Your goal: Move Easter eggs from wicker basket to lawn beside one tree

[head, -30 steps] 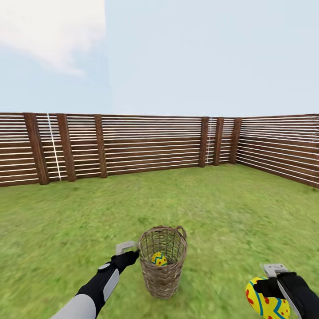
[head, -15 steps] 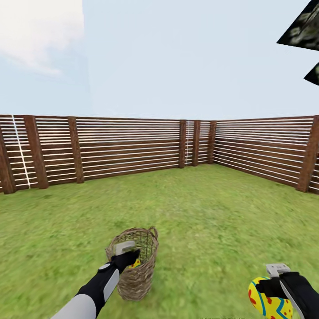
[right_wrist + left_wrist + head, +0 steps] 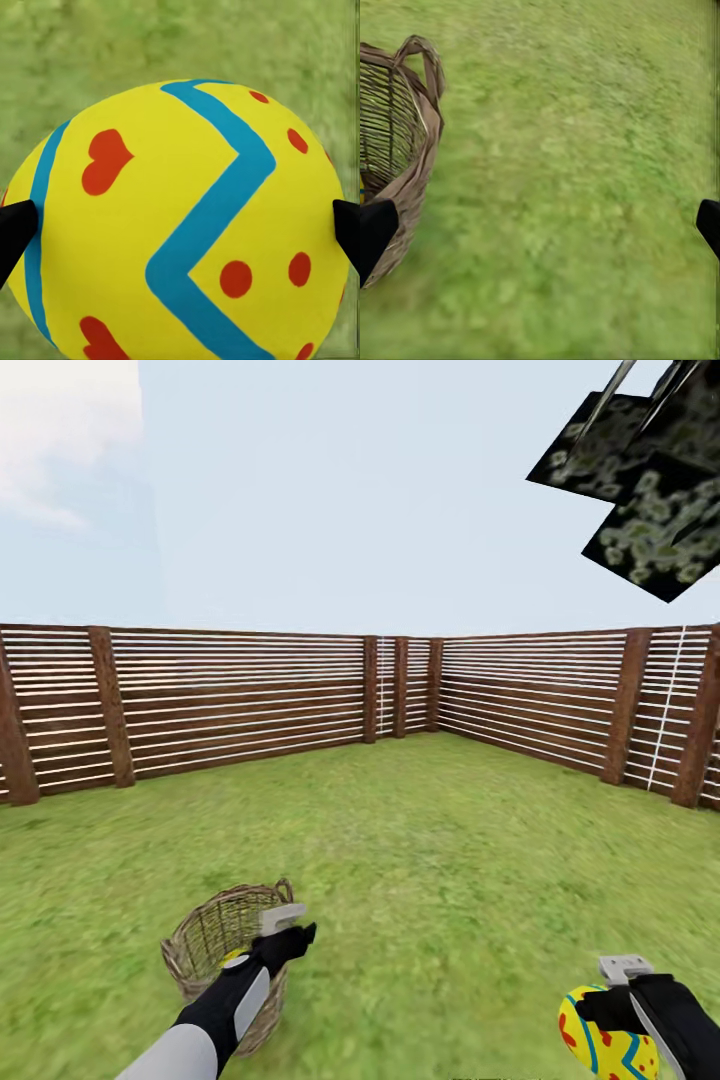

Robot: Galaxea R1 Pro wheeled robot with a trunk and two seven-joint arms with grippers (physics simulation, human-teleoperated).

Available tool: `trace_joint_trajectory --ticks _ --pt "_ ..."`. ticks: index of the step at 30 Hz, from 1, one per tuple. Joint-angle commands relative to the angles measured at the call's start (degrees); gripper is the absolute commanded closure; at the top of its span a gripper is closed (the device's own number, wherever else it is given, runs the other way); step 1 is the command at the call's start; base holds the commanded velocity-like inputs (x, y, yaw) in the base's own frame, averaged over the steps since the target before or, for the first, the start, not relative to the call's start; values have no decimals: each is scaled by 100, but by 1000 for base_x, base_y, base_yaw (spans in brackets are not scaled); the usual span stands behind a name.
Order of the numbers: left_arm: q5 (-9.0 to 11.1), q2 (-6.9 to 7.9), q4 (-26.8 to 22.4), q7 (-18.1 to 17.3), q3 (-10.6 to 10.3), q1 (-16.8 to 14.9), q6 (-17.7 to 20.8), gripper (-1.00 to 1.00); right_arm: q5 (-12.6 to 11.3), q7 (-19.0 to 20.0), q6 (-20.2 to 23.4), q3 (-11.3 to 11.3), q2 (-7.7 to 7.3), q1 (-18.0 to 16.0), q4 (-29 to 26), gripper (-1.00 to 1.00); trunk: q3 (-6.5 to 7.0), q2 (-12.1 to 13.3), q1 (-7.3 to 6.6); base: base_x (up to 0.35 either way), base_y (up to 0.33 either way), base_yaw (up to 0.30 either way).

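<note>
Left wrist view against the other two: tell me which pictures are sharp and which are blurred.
Left wrist view: lawn smeared, basket soft-edged. Right wrist view: egg crisp between the fingertips, grass behind it blurry. Head view: fence sharp, basket rim slightly soft; tree leaves are flat, blocky dark patches; even light, no strong shadows.

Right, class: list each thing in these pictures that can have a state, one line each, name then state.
Right gripper: shut on an Easter egg, held above the lawn.
Left gripper: open, empty, beside the wicker basket.
Wicker basket: upright on the lawn, a bit of yellow inside.
Tree: dark leaf patches at upper right.
</note>
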Motion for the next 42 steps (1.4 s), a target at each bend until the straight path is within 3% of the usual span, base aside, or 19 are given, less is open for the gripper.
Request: trace_joint_trajectory --ticks 1,42 --pt "46 -4 -4 -40 34 -3 18 -100 44 41 22 -20 4 -3 -5 100 -4 -4 -1 0 -164 -239" --pt "51 5 -4 -52 34 -3 9 -100 45 41 31 -17 -3 -3 -14 100 145 -4 -1 0 -4 -284"
